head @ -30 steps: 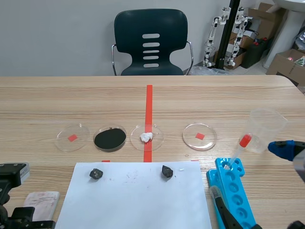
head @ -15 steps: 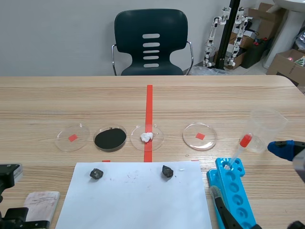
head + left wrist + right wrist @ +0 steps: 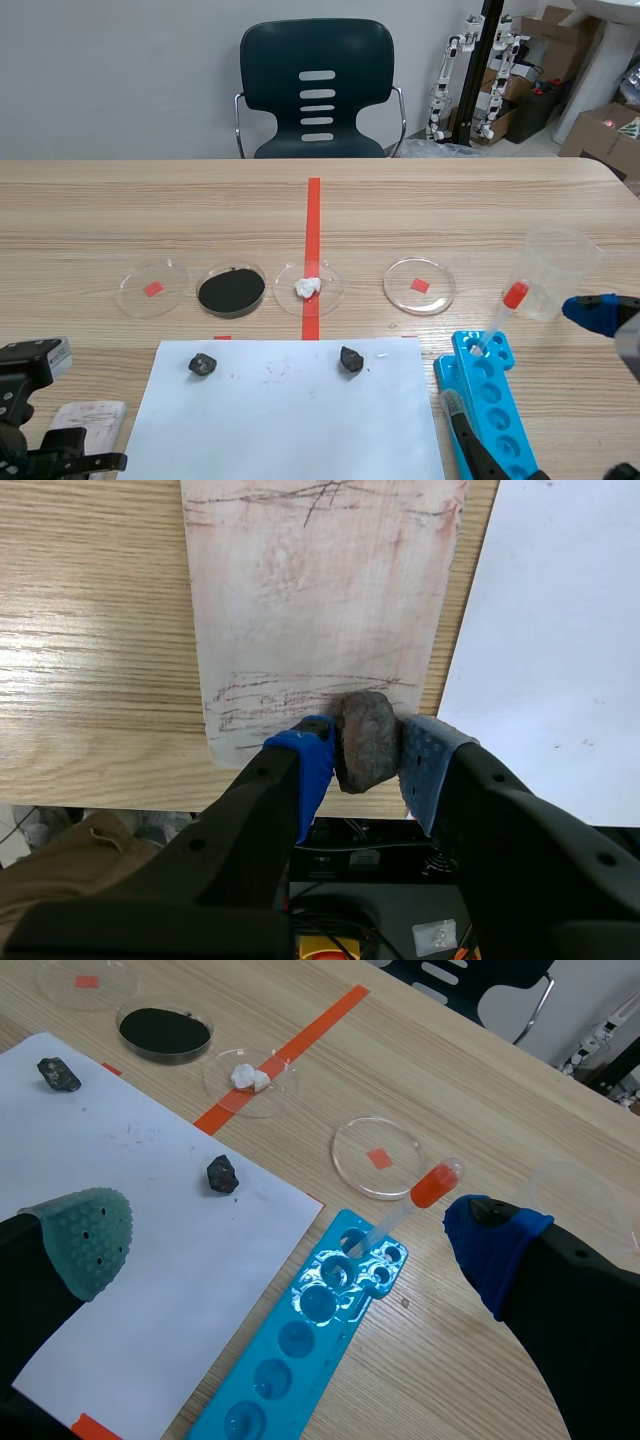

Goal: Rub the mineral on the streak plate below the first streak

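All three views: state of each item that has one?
streak plate: flat, streaked at both ends
left gripper: shut on the mineral
mineral: gripped, at the streak plate's nearer streaks
right gripper: open, empty
pipette: leaning in the blue well tray
dark dish: holds black powder
centre dish: holds white lump

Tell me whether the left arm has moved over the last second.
Yes. The left arm slid away from the white paper, then back toward it, beside the unmoved streak plate, the left pincer shut on the mineral.
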{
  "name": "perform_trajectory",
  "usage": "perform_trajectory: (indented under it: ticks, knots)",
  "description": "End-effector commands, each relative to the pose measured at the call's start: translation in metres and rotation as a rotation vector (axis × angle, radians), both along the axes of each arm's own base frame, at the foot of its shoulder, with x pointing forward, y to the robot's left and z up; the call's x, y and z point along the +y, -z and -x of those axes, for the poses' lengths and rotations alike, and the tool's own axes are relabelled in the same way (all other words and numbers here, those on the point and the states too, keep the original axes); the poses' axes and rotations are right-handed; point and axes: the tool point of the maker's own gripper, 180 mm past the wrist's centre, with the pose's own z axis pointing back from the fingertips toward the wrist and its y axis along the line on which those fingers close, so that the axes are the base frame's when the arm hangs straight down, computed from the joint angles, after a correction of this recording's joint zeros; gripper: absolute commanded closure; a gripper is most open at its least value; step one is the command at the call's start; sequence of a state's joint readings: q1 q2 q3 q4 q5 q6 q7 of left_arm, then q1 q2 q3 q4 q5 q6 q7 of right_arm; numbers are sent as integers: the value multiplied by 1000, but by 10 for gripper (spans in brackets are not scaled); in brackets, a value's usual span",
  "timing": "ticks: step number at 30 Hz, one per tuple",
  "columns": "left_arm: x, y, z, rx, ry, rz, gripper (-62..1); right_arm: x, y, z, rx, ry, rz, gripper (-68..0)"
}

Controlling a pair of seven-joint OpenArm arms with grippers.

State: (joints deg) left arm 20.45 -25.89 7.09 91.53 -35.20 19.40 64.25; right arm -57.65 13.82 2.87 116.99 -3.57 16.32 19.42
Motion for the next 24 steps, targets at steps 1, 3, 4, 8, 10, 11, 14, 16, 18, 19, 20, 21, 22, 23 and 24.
perform_trajectory:
  ticks: [1, 3, 4, 8, 10, 11, 14, 16, 18, 19, 20, 21, 22, 23, 24]
  knots:
    - [-15, 2, 4, 10, 6, 52, -145, 1, -8, -4, -33, -5, -10, -679]
    - [-10, 2, 4, 8, 15, 21, -145, 1, -8, -4, -33, -5, -10, -679]
    - [-6, 3, 5, 10, 19, 0, -145, 1, -8, -4, -33, -5, -10, -679]
    - [10, 4, 8, 30, 22, -92, -145, 1, -8, -4, -33, -5, -10, -679]
    - [18, 4, 9, 35, 13, -136, -145, 1, -8, -4, -33, -5, -10, -679]
    - [21, 3, 9, 36, 17, -154, -145, 1, -8, -4, -33, -5, -10, -679]
    - [30, 2, 7, 27, 16, -201, -145, 1, -8, -4, -33, -5, -10, -679]
    - [35, 1, 6, 21, 17, -229, -145, 1, -8, -4, -33, -5, -10, -679]
    - [37, 1, 6, 18, 19, -244, -145, 1, -8, -4, -33, -5, -10, -679]
    - [38, 1, 5, 17, 17, -248, -145, 1, -8, -4, -33, -5, -10, -679]
    - [40, 0, 5, 15, 14, -258, -145, 1, -8, -4, -33, -5, -10, -679]
    - [42, 0, 5, 13, 11, -270, -145, 1, -8, -4, -33, -5, -10, -679]
    - [44, -1, 4, 10, 5, -281, -145, 1, -8, -4, -33, -5, -10, -679]
    - [46, -1, 4, 8, 8, -290, -145, 1, -8, -4, -33, -5, -10, -679]
    - [47, -2, 4, 8, 7, -298, -145, 1, -8, -4, -33, -5, -10, -679]
